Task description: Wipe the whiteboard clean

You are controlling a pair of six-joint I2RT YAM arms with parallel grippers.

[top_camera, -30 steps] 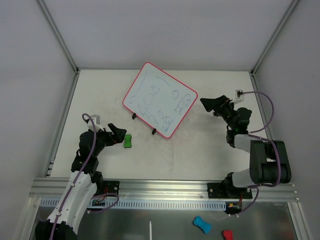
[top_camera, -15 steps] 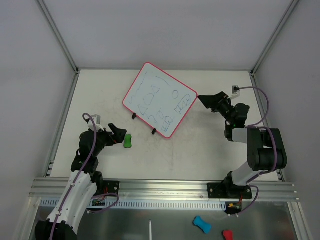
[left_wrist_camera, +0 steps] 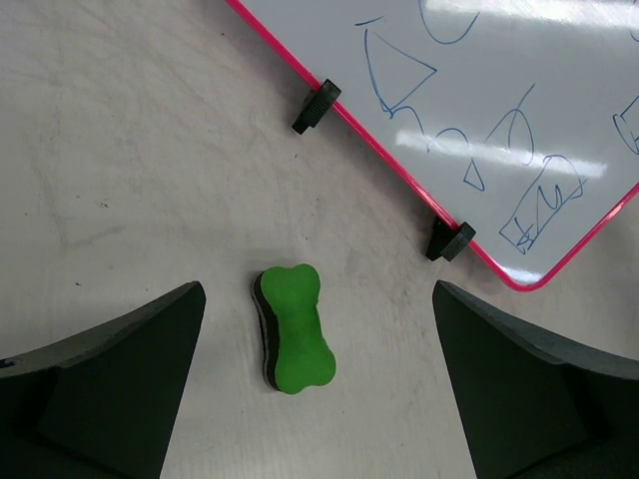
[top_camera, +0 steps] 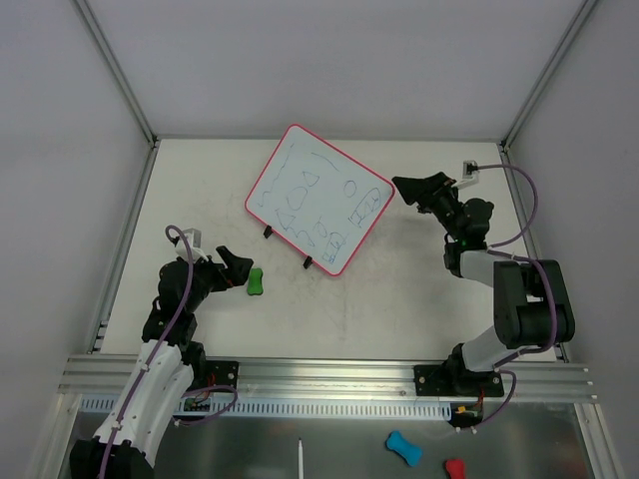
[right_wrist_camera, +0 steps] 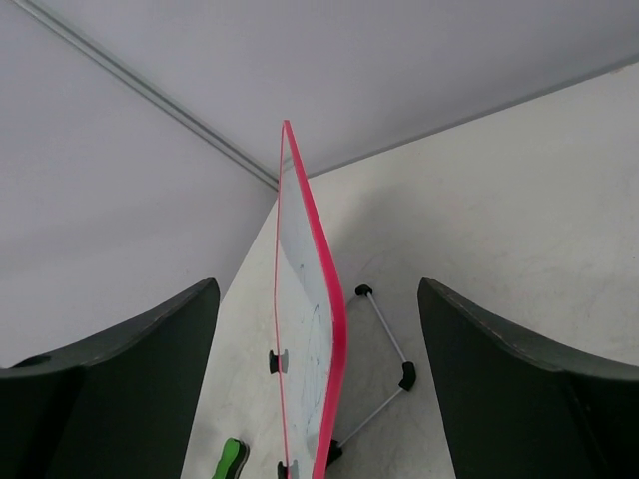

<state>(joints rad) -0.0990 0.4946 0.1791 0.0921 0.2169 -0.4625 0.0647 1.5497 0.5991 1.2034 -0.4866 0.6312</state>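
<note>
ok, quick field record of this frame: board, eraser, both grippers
whiteboard: propped at a tilt, blue scribbles not erased
eraser: green, lying flat beside the board, not held
left gripper: open, above the eraser
right gripper: open, board's edge between its fingers, no contact visible

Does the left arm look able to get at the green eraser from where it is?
Probably yes. The left gripper is open and pointed at the green eraser, which lies on the table apart from the whiteboard, nothing between.
</note>
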